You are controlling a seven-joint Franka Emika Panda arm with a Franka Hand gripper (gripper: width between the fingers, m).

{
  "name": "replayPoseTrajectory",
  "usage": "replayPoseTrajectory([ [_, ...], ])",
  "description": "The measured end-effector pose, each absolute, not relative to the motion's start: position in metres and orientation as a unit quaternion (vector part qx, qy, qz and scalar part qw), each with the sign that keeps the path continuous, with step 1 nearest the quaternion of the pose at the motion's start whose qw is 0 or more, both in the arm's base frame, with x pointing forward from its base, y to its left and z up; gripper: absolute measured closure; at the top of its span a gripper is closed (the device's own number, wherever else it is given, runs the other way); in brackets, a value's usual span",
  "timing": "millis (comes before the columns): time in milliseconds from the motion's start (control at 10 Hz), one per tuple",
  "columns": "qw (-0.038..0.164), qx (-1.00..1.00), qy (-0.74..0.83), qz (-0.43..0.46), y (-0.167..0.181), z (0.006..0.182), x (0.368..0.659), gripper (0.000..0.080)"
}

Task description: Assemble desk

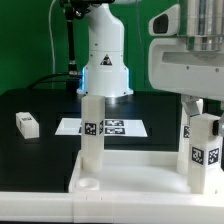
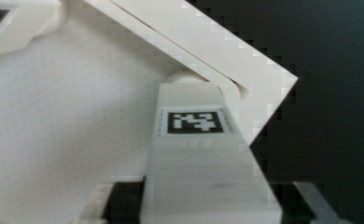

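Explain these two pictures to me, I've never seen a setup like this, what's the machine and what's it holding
It is a white robot arm on a black table, putting a small white desk together. The wider picture comes from a camera off the arm; the close-up comes from a camera on its wrist. The tabletop lies near the front with two legs standing upright in it. The gripper is closed on a third leg, seen up close with its square tag. Farther back lie a flat marker board and a loose leg.
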State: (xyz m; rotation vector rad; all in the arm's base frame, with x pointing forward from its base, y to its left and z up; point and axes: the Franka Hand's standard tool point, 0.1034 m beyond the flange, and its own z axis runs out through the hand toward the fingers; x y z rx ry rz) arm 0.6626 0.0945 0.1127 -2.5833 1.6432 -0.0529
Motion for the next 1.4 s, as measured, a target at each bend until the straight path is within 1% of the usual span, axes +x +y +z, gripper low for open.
replayPoseTrajectory([
  [200,0.04,-0.815,0.578,-0.014,0.095,0.113,0.662,0.0511],
  [300,0.04,-0.81,0.585,-0.014,0.095,0.113,0.662,0.0473],
  [400,0.04,-0.815,0.577,-0.014,0.095,0.112,0.662,0.0473],
  [500,0.039,-0.823,0.566,-0.015,0.096,0.112,0.662,0.0279],
  [600,0.04,-0.828,0.56,-0.015,0.098,0.113,0.662,0.0189],
  [700,0.036,-0.86,0.509,-0.02,0.099,0.114,0.662,0.0161],
  [1100,0.017,-0.964,0.264,-0.035,0.106,0.116,0.662,0.015],
  [1400,0.002,-0.995,0.093,-0.044,0.109,0.116,0.663,0.015],
])
